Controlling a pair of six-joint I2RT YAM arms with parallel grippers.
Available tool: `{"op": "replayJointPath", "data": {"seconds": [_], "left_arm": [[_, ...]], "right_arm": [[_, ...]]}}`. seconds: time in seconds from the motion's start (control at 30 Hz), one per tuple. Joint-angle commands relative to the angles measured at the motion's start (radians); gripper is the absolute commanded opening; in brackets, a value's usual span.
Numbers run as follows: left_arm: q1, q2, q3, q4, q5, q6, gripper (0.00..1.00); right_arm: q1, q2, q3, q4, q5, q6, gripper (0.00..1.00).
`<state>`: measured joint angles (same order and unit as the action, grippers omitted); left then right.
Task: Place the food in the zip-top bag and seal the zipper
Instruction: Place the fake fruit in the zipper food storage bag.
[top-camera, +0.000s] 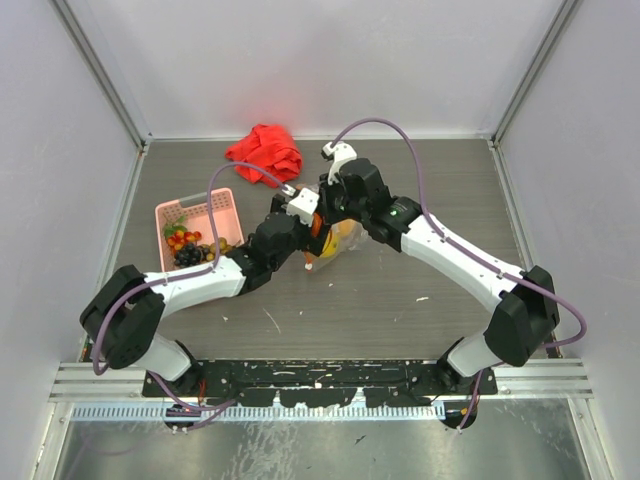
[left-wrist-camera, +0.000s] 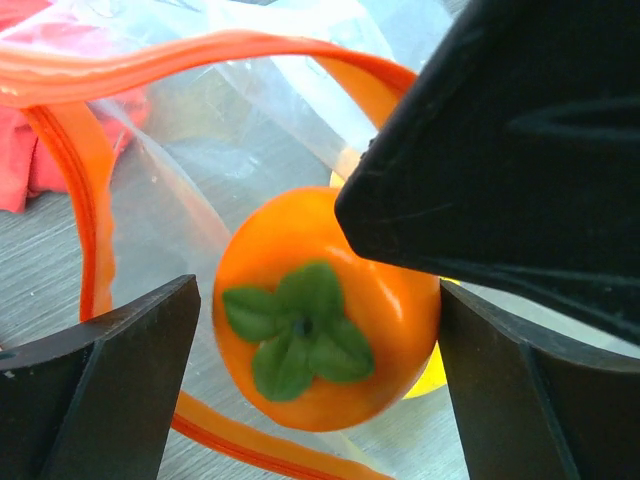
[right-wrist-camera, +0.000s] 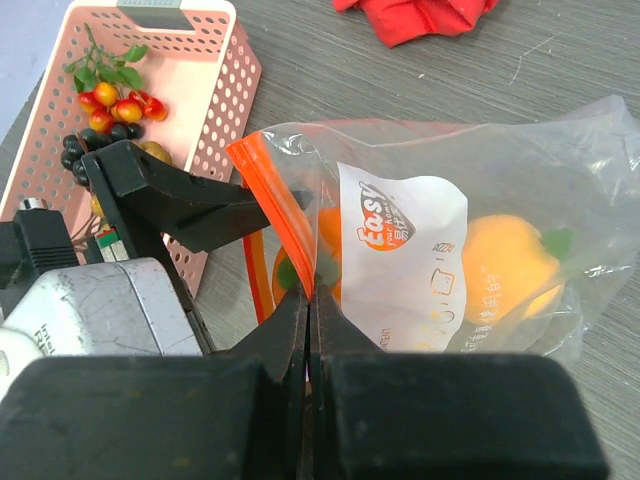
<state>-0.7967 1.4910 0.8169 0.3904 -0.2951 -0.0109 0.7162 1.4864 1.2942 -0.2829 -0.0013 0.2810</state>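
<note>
Right now your left gripper (left-wrist-camera: 320, 385) stands wide open at the mouth of the bag (right-wrist-camera: 520, 170), with the orange (left-wrist-camera: 320, 310) between its fingers (left-wrist-camera: 110, 385), ringed by the zipper (left-wrist-camera: 230, 45). Your right gripper (right-wrist-camera: 310, 300) is pinched tight on the bag's edge beside the zipper. A second fruit (right-wrist-camera: 510, 265) lies deeper inside. Berries (right-wrist-camera: 115, 100) and grapes (right-wrist-camera: 95, 145) sit in the basket (right-wrist-camera: 215, 90).

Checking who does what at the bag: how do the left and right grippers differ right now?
The left gripper is open, its fingers standing either side of the orange; the right gripper is pinched shut on the zipper. The left gripper faces into the open mouth of the zip-top bag; the right gripper holds that mouth's rim. Both are working at the bag's mouth.
</note>
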Motion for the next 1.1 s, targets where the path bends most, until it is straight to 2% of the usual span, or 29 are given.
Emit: {"op": "replayJointPath", "data": {"seconds": [0.0,0.3,0.73,0.9,1.07], "left_arm": [[0.001,-0.022,0.030,0.083,-0.024,-0.038,0.99],[0.002,-0.117,0.029,-0.011,0.014,-0.119,0.98],[0.001,-0.352,0.064,-0.396,0.074,-0.351,0.98],[0.002,-0.427,0.066,-0.555,0.090,-0.494,1.00],[0.001,-0.454,0.035,-0.681,0.038,-0.710,0.91]], "right_arm": [[0.008,-0.020,0.025,0.058,-0.014,0.013,0.00],[0.009,-0.023,0.019,0.060,0.020,0.017,0.00],[0.008,-0.020,0.009,0.074,0.068,0.024,0.01],[0.007,-0.016,0.010,0.080,0.068,0.027,0.01],[0.008,-0.013,0.010,0.083,0.061,0.029,0.01]]}}
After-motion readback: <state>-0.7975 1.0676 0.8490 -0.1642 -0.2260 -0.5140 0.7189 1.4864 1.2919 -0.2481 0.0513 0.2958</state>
